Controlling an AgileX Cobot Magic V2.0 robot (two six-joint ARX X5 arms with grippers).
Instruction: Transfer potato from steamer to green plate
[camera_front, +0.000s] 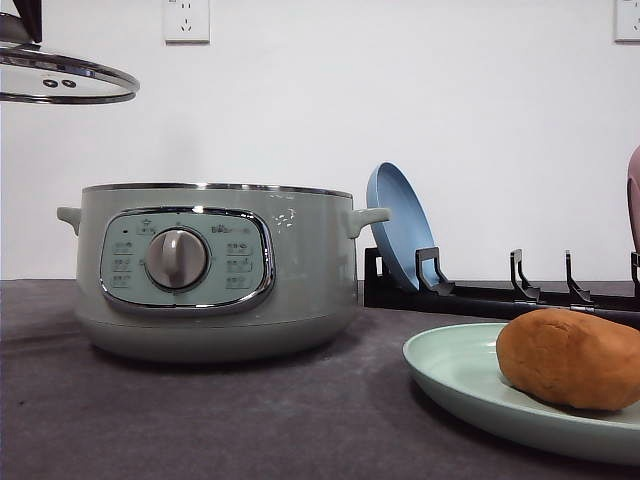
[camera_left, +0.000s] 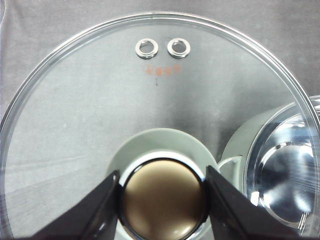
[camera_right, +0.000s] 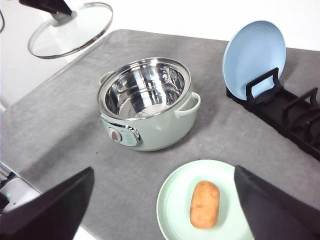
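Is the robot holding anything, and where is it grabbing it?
The left gripper holds the glass lid by its knob. The right gripper is open, holding nothing, above the potato.

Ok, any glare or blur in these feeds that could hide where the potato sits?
Front view: even light, the potato sharp on the green plate, with a soft shadow beneath it. Right wrist view: bright reflections inside the steamer, but the potato is clear; the dark jaws at the edges are blurred. Left wrist view: the glass lid is clear, with glare on the steamer's metal bowl.
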